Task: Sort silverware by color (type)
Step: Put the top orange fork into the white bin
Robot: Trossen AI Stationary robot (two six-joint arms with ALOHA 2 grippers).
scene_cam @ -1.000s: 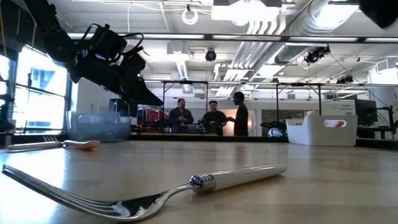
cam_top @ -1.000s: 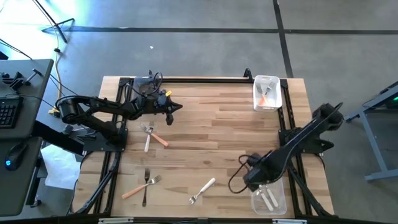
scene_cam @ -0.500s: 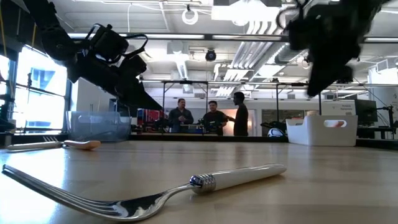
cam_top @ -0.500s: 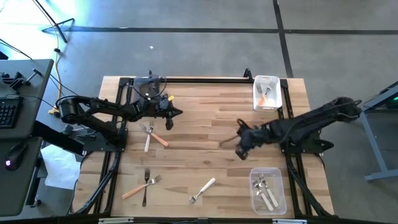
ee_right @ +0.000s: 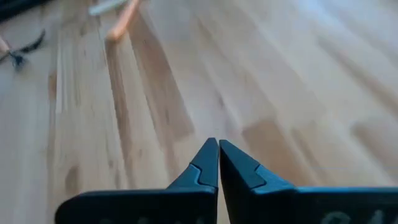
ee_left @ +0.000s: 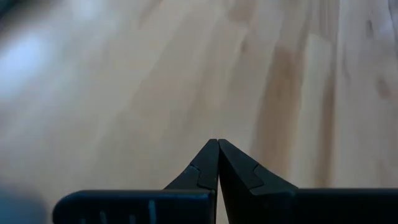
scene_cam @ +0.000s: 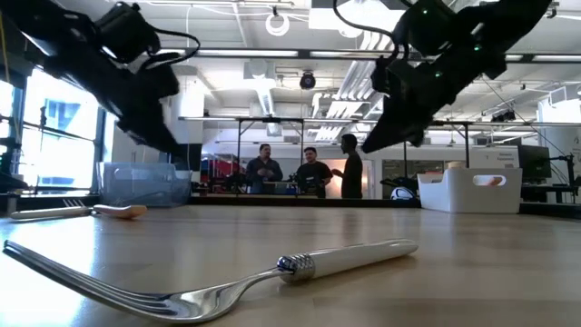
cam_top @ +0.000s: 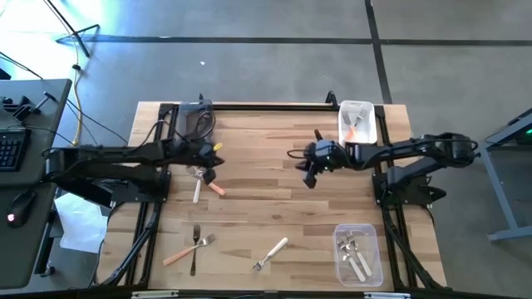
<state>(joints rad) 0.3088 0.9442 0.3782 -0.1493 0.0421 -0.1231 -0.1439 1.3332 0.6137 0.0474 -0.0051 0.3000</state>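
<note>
While empty, both grippers closed.

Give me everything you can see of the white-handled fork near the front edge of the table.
The white-handled fork lies flat on the wooden table, alone and untouched, neither claw near it. It has a glossy white handle, a ribbed metal collar and shiny metal tines. From above it lies diagonally, tines towards the front edge, between the crossed forks and the clear bin.

No writing, label, brand, number or sign can be read anywhere in these views, neither on the worktop nor in the room behind it.
</note>
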